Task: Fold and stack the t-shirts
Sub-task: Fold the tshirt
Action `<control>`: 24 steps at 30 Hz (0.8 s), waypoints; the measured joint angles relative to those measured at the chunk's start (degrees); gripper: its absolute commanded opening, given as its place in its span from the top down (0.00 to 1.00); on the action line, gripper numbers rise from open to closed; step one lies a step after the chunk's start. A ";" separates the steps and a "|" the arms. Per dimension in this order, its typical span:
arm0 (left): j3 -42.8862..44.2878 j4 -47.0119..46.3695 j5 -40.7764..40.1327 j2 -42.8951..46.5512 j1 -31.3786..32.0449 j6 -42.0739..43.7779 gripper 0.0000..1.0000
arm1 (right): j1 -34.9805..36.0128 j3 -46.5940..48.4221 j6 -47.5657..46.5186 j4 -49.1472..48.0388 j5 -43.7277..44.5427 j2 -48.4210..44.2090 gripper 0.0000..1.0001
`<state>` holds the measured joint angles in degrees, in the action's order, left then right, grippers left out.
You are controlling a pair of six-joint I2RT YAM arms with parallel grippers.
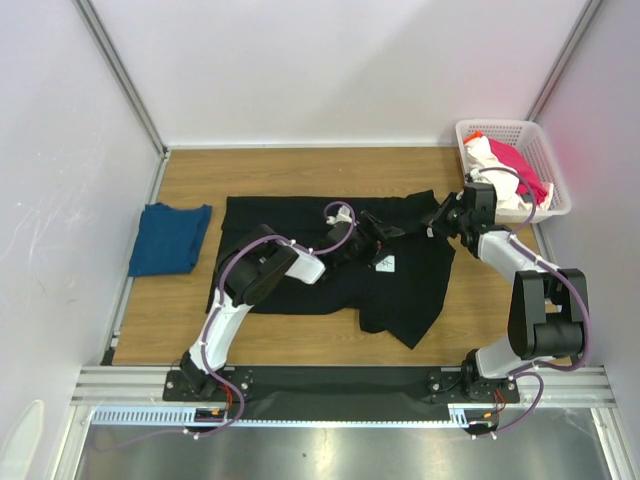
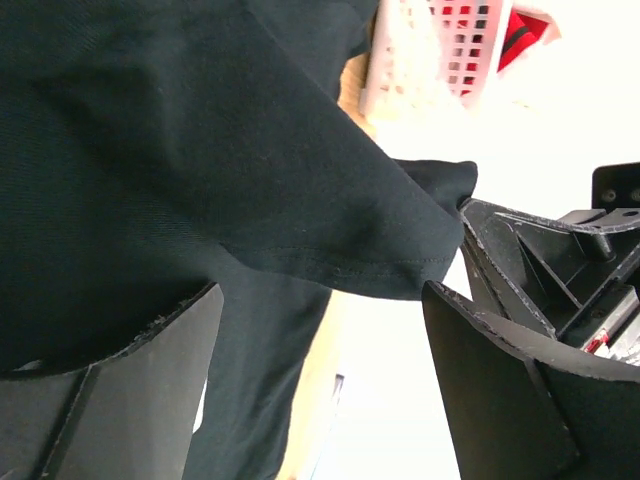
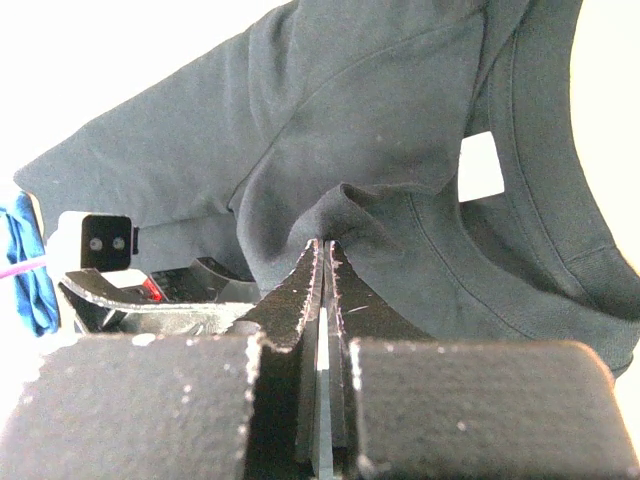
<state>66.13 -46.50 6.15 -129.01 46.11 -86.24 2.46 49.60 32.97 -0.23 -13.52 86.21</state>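
The table [image 1: 300, 175] is carrying everything, with the black t-shirt [image 1: 280, 212] lying spread mid-board, so I'm using that as reference. It's lying mostly flat, but its near portion is rumpled and skewed. My read is that it's being squared up for fold 1 and isn't folded yet. The basket [image 1: 497, 126] is sitting just past the black t-shirt's far right corner and is working as the supply bin. The white t-shirt [image 1: 483, 160] and pink-red t-shirt [image 1: 522, 172] are lying bunched inside it, waiting. The blue t-shirt [image 1: 170, 238] is lying just off the black t-shirt's left edge, already folded into a neat rectangle, likely serving as the stack base. Over the black t-shirt's right shoulder, the right gripper [image 3: 322, 245] is clenching a pinch of that cloth. The cloth is puckering at the tips and tenting up, probably to tension that side. Over the black t-shirt's middle, the left gripper [image 2: 315, 295] is hanging released, jaws standing wide with the raised sleeve hem running between them. I cannot tell whether the cloth is touching the pads; it looks to be lining up grab 2. On materials, the black cloth is reading as soft matte knit with a stitched hem, draping in loose folds. The basket is showing as rigid white plastic lattice, the table as wood grain. 1 small square white tag [image 3: 480, 165] is showing by the collar.
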 measured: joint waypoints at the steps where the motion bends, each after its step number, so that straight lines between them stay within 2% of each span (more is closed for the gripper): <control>1: 0.00 -0.31 -0.22 0.00 0.11 -0.37 0.11 | -0.02 0.15 -0.04 0.07 0.02 0.00 1.00; 13: 0.00 -6.12 -4.17 -2.08 1.31 -3.15 0.10 | -0.50 3.76 -0.68 2.78 -1.18 -3.48 1.00; 24: 0.02 -9.31 -10.51 -2.95 0.74 -2.10 0.10 | -0.50 3.78 -0.83 3.48 -3.37 -3.50 1.00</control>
<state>66.15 -55.81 -4.36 -131.96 46.85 -88.33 1.96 53.39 32.14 3.25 -16.88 82.72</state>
